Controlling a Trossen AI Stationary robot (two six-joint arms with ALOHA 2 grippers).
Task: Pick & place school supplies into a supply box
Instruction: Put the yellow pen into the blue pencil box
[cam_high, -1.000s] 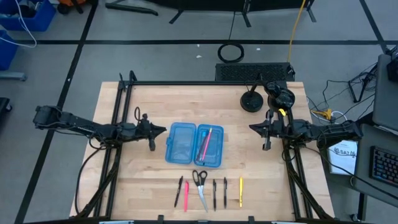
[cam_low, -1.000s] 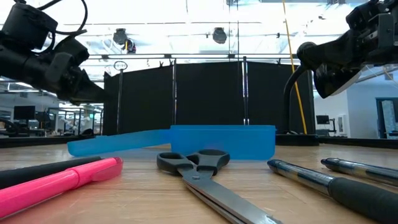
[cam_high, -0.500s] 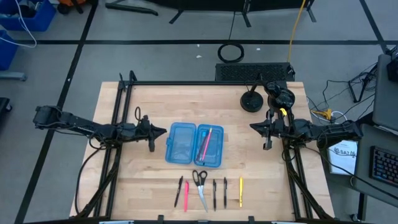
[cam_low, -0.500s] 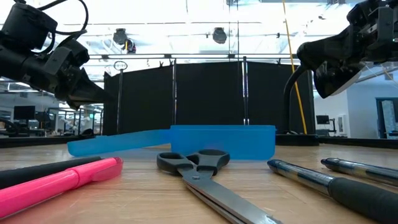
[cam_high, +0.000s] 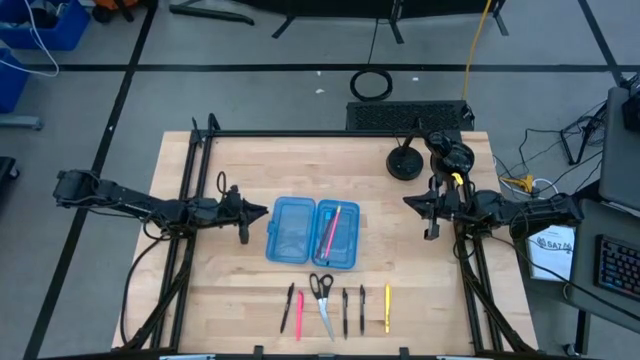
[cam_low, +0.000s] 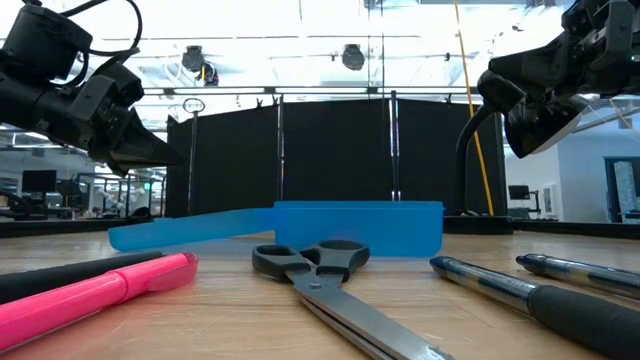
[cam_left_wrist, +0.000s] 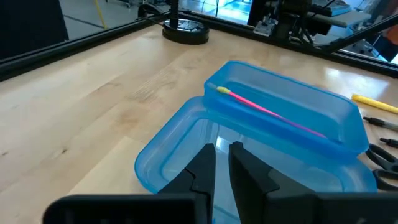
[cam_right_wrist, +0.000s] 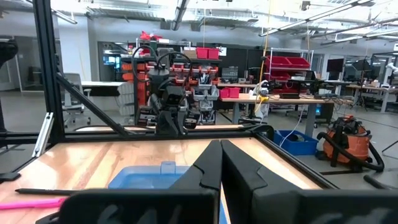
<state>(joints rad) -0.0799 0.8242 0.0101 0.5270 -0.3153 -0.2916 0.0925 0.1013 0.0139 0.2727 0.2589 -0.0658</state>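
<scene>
We see the blue pencil case (cam_high: 313, 232) lying open in the middle of the wooden tabletop (cam_high: 200, 290), its two halves side by side. In the half nearer the right edge lies a pink pencil (cam_high: 328, 230), slightly slanted; the other half holds nothing we can make out. Between the case and the front edge of the tabletop the other supplies lie in a row: a black pen (cam_high: 287, 307), a pink pen (cam_high: 299, 314), the scissors (cam_high: 322, 297) with black handles toward the case, two more black pens (cam_high: 345, 311) and (cam_high: 363, 307), and a yellow pen (cam_high: 387, 306). None of them touches the case. The left gripper (cam_high: 246, 211) hangs above the tabletop just beside the left half of the case; in its wrist view the two fingers (cam_left_wrist: 199, 171) stand nearly together with a narrow gap, holding nothing. The right gripper (cam_high: 425, 204) hangs well apart from the case, near the right edge, and its fingers (cam_right_wrist: 208, 165) are pressed together, also with nothing between them. A round black stand (cam_high: 405, 163) sits near the back edge.
</scene>
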